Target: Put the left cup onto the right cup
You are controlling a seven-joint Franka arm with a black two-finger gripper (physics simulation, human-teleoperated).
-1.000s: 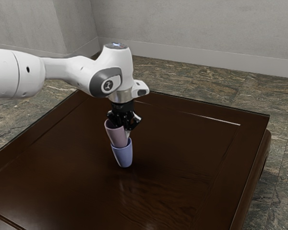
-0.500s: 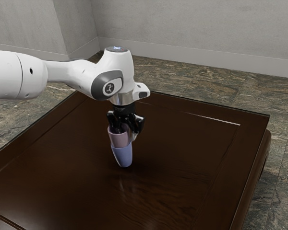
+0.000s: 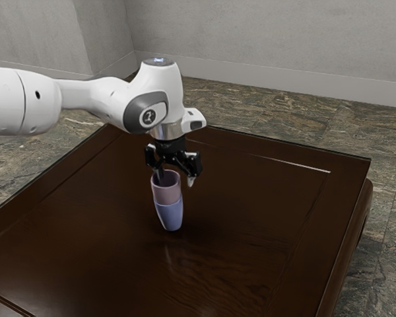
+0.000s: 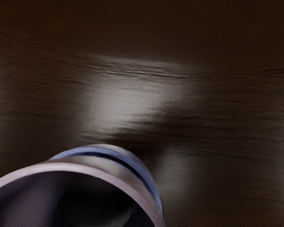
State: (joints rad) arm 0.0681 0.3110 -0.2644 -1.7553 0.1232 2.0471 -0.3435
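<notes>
A pink cup (image 3: 165, 189) sits upright, nested inside a blue cup (image 3: 169, 214) that stands on the dark wooden table (image 3: 264, 218). My gripper (image 3: 175, 173) hovers at the pink cup's rim with its fingers spread; one finger reaches down inside the cup, the other hangs outside to the exterior view's right, apart from the wall. In the wrist view the pink cup's rim (image 4: 80, 171) lies close under my hand, with the blue cup's rim (image 4: 128, 163) showing just outside it.
The table has a raised border (image 3: 346, 198) along its right and far sides. Marble floor (image 3: 284, 112) and a grey wall lie behind. Bare tabletop surrounds the stacked cups on all sides.
The pink cup went from tilted to upright and sank deeper into the blue cup. My fingers have spread apart and let go of it, and my hand has risen slightly.
</notes>
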